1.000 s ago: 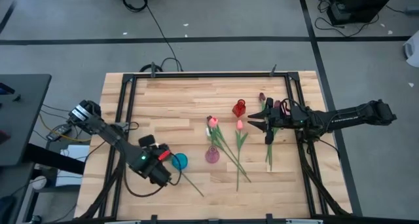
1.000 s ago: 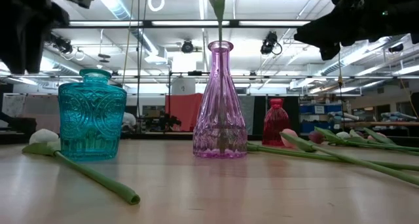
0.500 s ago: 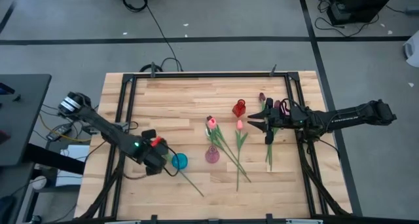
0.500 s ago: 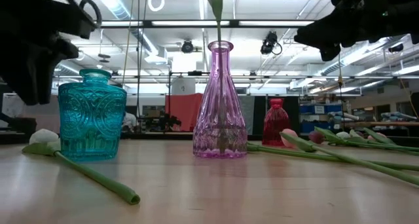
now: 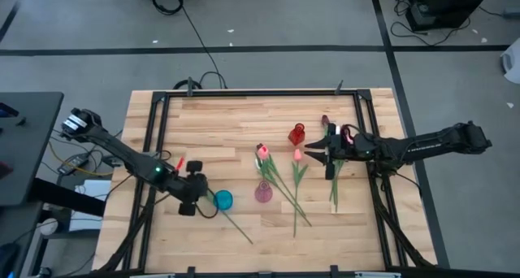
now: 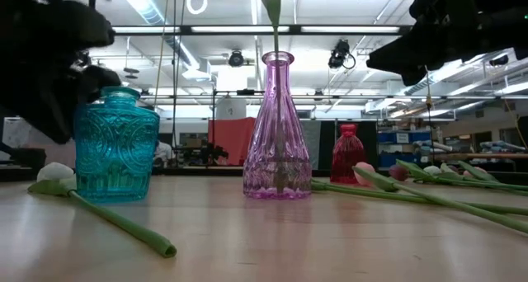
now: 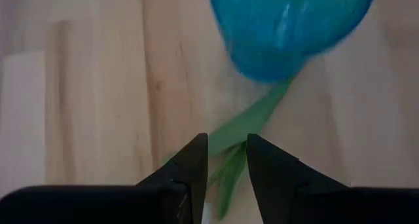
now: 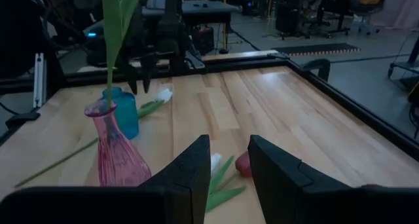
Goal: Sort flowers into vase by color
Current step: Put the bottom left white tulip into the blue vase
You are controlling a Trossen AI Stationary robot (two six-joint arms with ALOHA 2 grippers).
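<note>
A white tulip lies on the table beside the teal vase (image 5: 222, 200). Its head (image 6: 54, 173) is on the vase's left and its stem (image 5: 236, 227) runs toward the near edge. My left gripper (image 5: 192, 201) points down over the tulip's leaves (image 7: 252, 116), open, with one finger on either side in the left wrist view. I cannot tell whether it touches them. My right gripper (image 5: 323, 158) hovers open and empty above the loose tulips (image 5: 297, 180) at the right. A pink tulip (image 5: 263, 151) stands in the pink vase (image 5: 262, 193).
A small red vase (image 5: 296, 134) stands at the far middle. Dark red tulips (image 5: 325, 119) lie near the right rail, and a stem (image 5: 333, 195) lies below my right gripper. A black frame (image 5: 154, 132) borders the table. There is bare wood at the far left.
My left gripper has come down beside the teal vase, shifting a little toward the table's right and far edges, with its arm swinging farther left. The flowers and vases have kept their places.
</note>
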